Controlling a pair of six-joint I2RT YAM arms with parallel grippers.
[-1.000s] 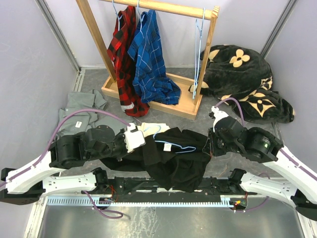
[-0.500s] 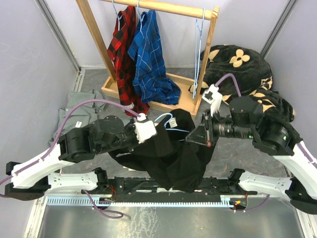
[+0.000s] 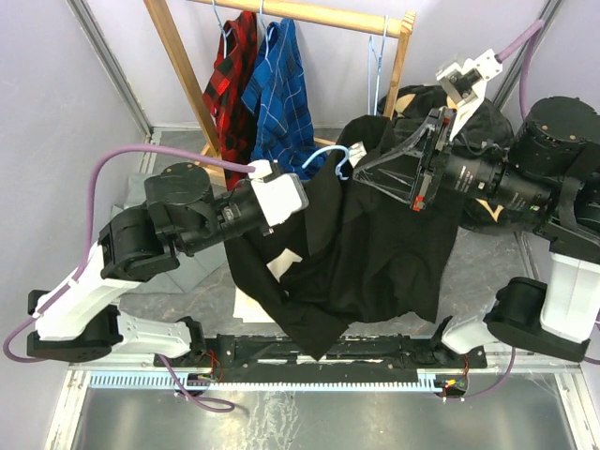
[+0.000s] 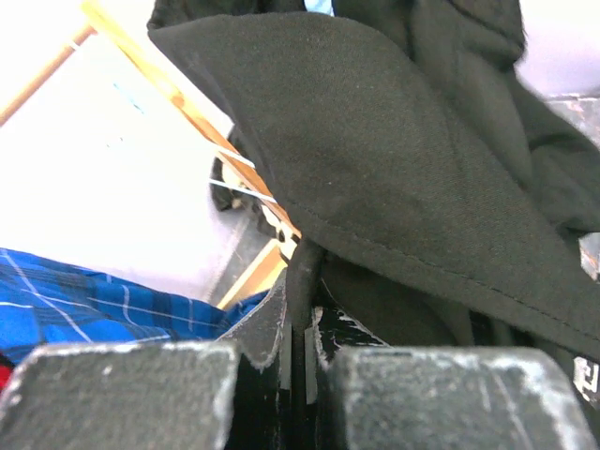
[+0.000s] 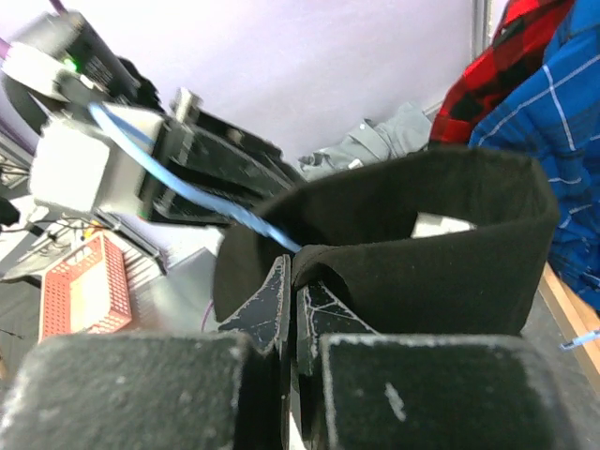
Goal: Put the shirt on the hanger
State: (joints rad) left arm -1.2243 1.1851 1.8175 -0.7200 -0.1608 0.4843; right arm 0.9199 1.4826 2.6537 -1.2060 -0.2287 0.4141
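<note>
Both arms are raised so the shirt (image 3: 375, 253) hangs free between them, off the table, hem drooping toward my bases; held like this its own weight pulls the body straight and the neck is stretched sideways, which I judge is what the hanger (image 3: 325, 154) needs to seat in the shoulders.

Hanger: the light-blue hook shows just above the collar in the top view; the rest of the wire is under the fabric; whether both shoulders are seated, I cannot tell.

Left gripper (image 4: 300, 314): fingers closed, a fold of black cloth pinched between them, a stitched edge draped over the top.

Right gripper (image 5: 292, 281): fingers closed on the collar edge, white label (image 5: 441, 223) just beyond; the blue wire runs into the same pinch; whether it is clamped too, I cannot tell.

Wooden rack (image 3: 178, 66) stands behind the shirt, apart from it.
</note>
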